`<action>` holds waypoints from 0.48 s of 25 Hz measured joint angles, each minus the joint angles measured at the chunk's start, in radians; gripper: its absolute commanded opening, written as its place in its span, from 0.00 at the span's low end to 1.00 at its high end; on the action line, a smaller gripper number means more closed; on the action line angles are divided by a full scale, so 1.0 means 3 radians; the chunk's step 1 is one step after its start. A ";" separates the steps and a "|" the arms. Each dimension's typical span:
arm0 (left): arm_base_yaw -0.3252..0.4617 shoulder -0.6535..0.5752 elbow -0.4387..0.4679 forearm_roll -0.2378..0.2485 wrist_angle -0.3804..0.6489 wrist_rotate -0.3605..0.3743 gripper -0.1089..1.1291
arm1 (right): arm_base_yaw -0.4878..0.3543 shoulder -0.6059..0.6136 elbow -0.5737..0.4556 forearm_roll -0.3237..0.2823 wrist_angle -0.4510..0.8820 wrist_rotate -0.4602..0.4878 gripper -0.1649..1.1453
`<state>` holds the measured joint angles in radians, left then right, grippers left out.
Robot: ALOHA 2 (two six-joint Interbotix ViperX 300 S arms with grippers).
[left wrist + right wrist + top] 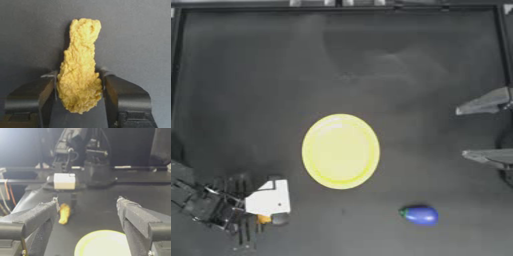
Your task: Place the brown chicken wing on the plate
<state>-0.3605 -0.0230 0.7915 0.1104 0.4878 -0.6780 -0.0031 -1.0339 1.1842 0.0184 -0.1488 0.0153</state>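
Left wrist view shows the left gripper (79, 86) clamped on the golden-brown breaded chicken wing (81, 67), so next comes carrying it to the light yellow round plate (340, 151).

No readable text, labels, brands, numbers or signs on anything in view.

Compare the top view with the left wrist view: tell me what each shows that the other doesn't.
Only the top view shows the plate, bare, a blue eggplant toy, and the open right claw parked at the right edge. Only the left wrist view shows the wing's whole shape, with a finger against each side. Both show the brown chicken wing between the left claw jaws.
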 measured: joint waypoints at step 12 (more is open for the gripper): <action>0.0092 -0.0317 -0.0215 0.0281 0.0297 0.0020 0.22 | 0.0000 0.0000 0.0015 0.0005 0.0005 0.0005 0.88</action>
<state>-0.3329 -0.1181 0.7271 0.1948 0.5768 -0.6719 -0.0031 -1.0339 1.1888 0.0199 -0.1473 0.0169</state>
